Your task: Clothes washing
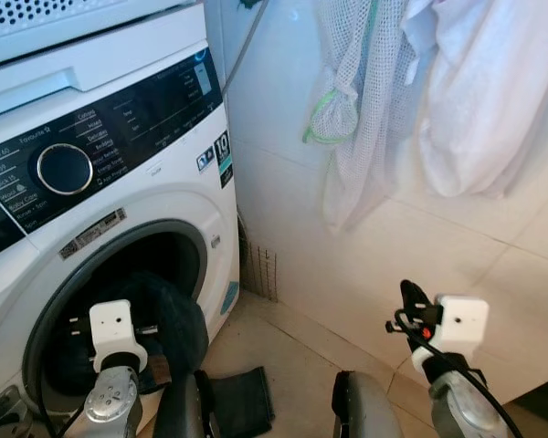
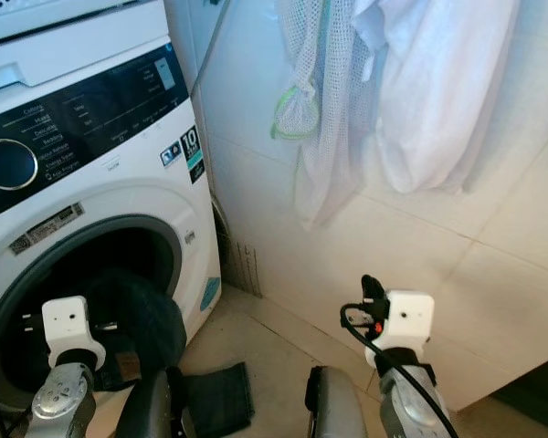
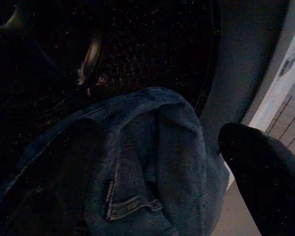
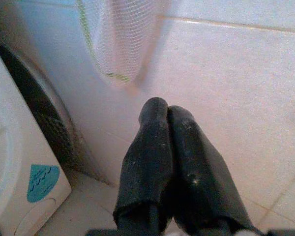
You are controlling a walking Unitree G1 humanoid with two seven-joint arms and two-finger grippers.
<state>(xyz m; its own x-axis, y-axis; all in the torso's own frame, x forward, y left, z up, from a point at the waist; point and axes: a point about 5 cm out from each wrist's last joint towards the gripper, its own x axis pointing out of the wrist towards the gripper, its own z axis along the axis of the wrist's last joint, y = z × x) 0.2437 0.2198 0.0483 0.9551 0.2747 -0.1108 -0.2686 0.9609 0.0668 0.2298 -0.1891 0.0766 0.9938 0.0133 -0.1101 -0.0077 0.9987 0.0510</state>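
A white front-loading washing machine (image 1: 119, 182) is standing at the robot's left, its round door opening facing the robot and its dark control panel with a round dial (image 1: 64, 169) sitting above. A pair of blue jeans (image 3: 152, 162) is lying bunched in the mouth of the drum (image 3: 137, 54), part of it hanging over the lower rim of the opening; the denim's seams and a folded hem are showing in the left wrist view, with the dark perforated drum behind.

The left tool (image 3: 265, 177) is reaching toward that opening, just beside the jeans. One black finger (image 3: 258, 172) is showing at the side of the denim, apart from it, and the other finger is lost in the dark, so I cannot tell how far this tool is open or whether it is gripping anything.

The right tool (image 4: 168, 115) is hovering well away from the machine, in front of the tiled wall (image 1: 420, 265), with its two black fingers pressed together and nothing between them.

A dark piece of cloth (image 1: 242, 401) is lying flat on the tiled floor (image 1: 301, 365) below the machine's door. On the wall above, a white mesh laundry bag (image 1: 356, 100) with green trim is hanging beside a white garment (image 1: 493, 91).
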